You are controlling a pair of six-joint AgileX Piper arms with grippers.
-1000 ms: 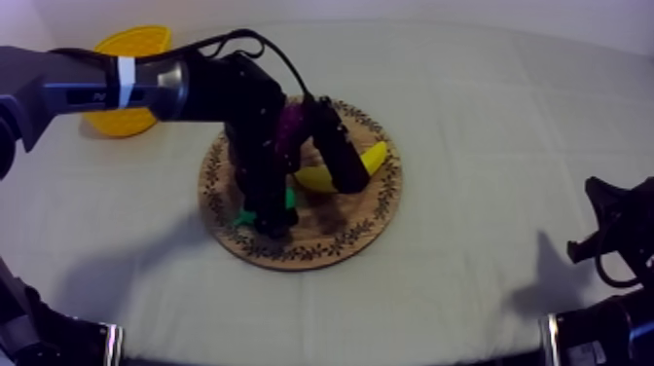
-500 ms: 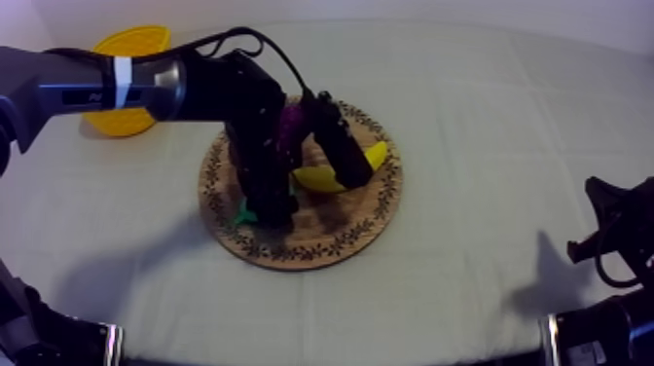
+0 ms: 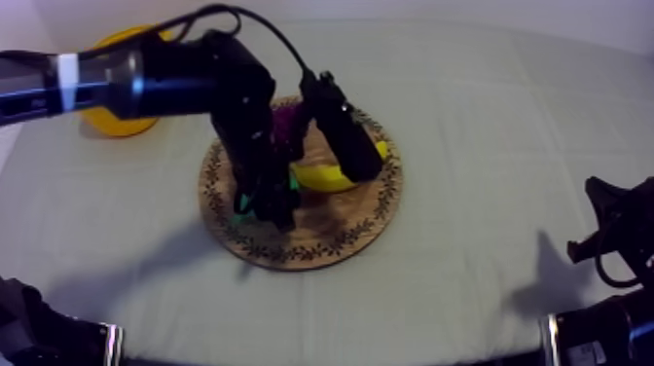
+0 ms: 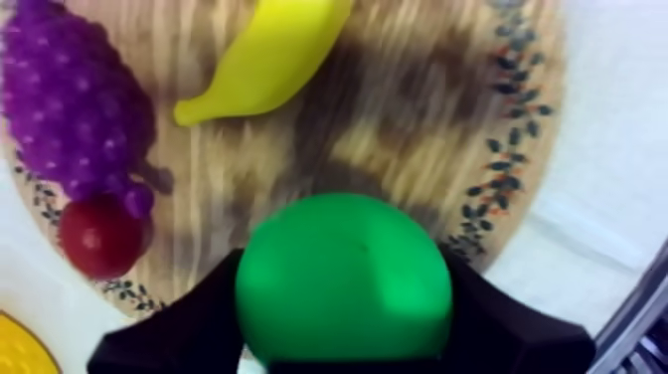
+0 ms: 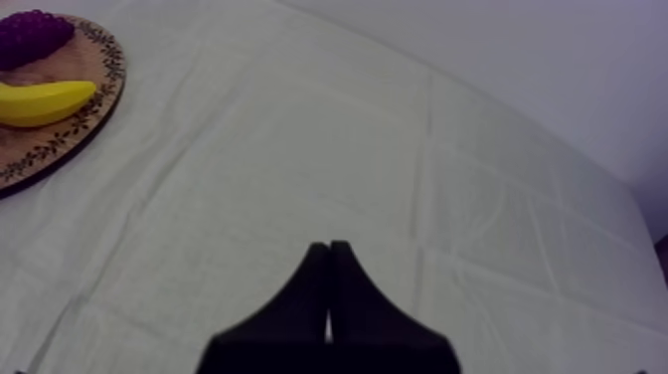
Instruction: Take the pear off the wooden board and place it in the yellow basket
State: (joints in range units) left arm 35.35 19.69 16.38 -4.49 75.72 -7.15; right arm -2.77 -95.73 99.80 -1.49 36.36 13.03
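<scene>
Banana (image 3: 317, 179) on board (image 3: 331, 232), basket (image 3: 115, 124) at left

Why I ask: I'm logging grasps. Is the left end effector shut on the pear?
Shut on the pear: the black fingers of the left end effector hug both sides of it, over the wooden board.

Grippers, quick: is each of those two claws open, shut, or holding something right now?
Left gripper: shut on the pear, over the wooden board.
Right gripper: shut on nothing, fingers together above the cloth.
</scene>
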